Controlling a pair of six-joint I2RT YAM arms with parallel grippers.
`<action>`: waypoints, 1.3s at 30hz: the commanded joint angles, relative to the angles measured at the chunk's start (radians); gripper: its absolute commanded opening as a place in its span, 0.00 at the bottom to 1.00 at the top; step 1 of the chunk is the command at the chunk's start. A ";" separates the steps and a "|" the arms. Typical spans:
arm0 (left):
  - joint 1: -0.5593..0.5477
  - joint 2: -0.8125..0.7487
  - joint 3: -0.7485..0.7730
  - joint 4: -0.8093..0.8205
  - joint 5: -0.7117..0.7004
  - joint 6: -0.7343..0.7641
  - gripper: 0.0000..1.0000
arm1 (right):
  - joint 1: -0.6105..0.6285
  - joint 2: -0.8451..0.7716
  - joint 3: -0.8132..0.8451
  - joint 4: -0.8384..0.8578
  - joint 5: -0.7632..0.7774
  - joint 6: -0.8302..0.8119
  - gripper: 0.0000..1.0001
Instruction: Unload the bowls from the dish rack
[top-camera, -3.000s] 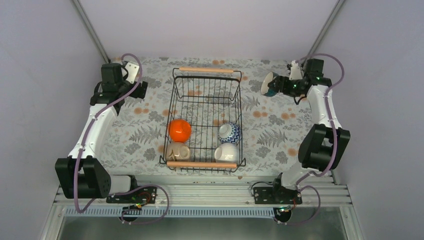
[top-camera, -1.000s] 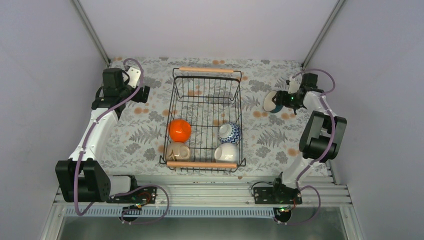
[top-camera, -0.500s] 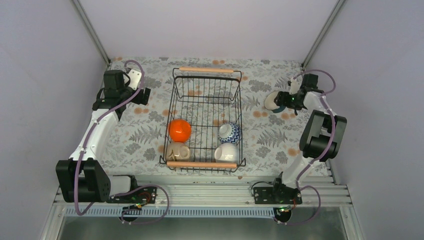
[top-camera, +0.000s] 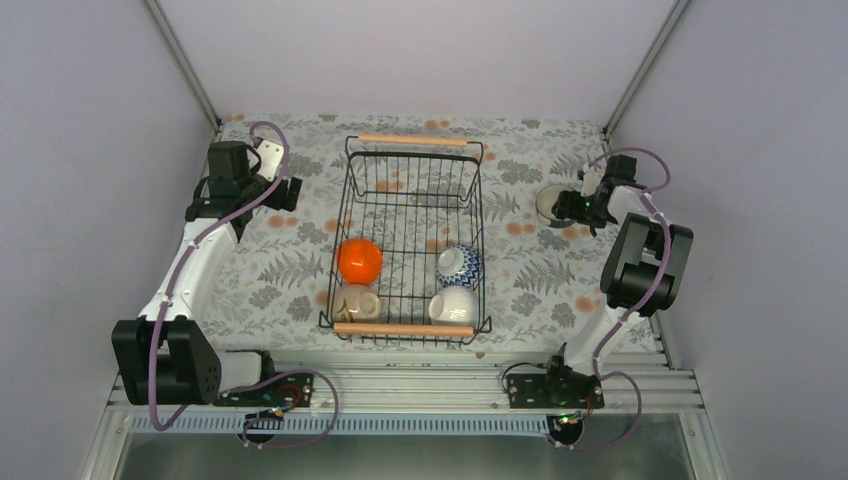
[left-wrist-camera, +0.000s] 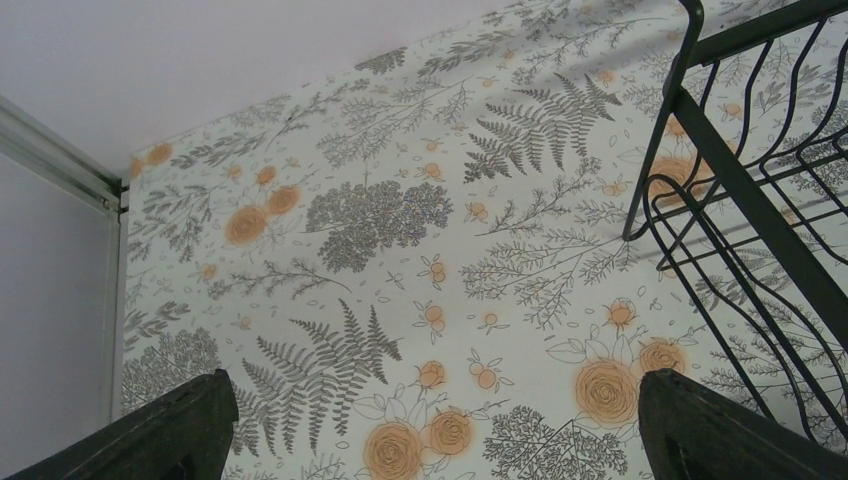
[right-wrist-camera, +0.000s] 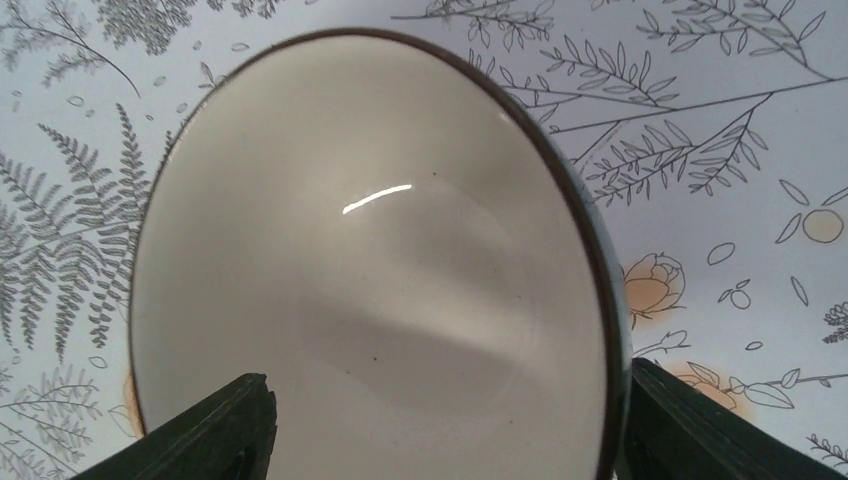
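Top view: dish rack (top-camera: 410, 240) mid-table on floral cloth (top-camera: 270, 270), one wooden handle at far end, one at near end. Four bowls inside, all in near half. Orange bowl (top-camera: 359, 260) by left wall, beige bowl (top-camera: 356, 301) just nearer, close to near handle. Blue-and-white bowl (top-camera: 459, 266) by right wall, white bowl (top-camera: 454, 305) just nearer. Teal bowl (top-camera: 549, 205) out of rack, mouth up on cloth, well right of rack toward far right corner, with right gripper (right-wrist-camera: 447, 400) at it. Too small here to read the jaws.

Right wrist view only: white inside of teal bowl filling most of frame, dark rim, highlight on glaze. One dark finger (right-wrist-camera: 200, 440) low left, the other low right, bowl's rim between them. Jaws spread wide, left finger over bowl's inside, right finger outside its rim. Pressing on it or just clear of it: cannot tell.

Left wrist view only: left gripper (left-wrist-camera: 432, 400) spread wide, nothing between fingers, bare floral cloth below, rack's corner wires at right edge. No bowl in this view.

Top view adds the left arm stretched to far left, its gripper beside rack's left wall, apart from it.
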 joint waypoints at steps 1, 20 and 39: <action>0.005 -0.026 -0.011 0.012 0.021 0.013 1.00 | -0.006 0.006 -0.020 0.021 0.021 -0.030 0.79; 0.006 -0.037 -0.021 0.028 0.026 0.023 1.00 | 0.024 -0.327 0.059 -0.145 0.127 -0.162 0.83; 0.006 -0.062 -0.015 -0.003 0.050 0.037 1.00 | 0.688 -0.382 0.344 -0.507 0.153 -0.197 0.79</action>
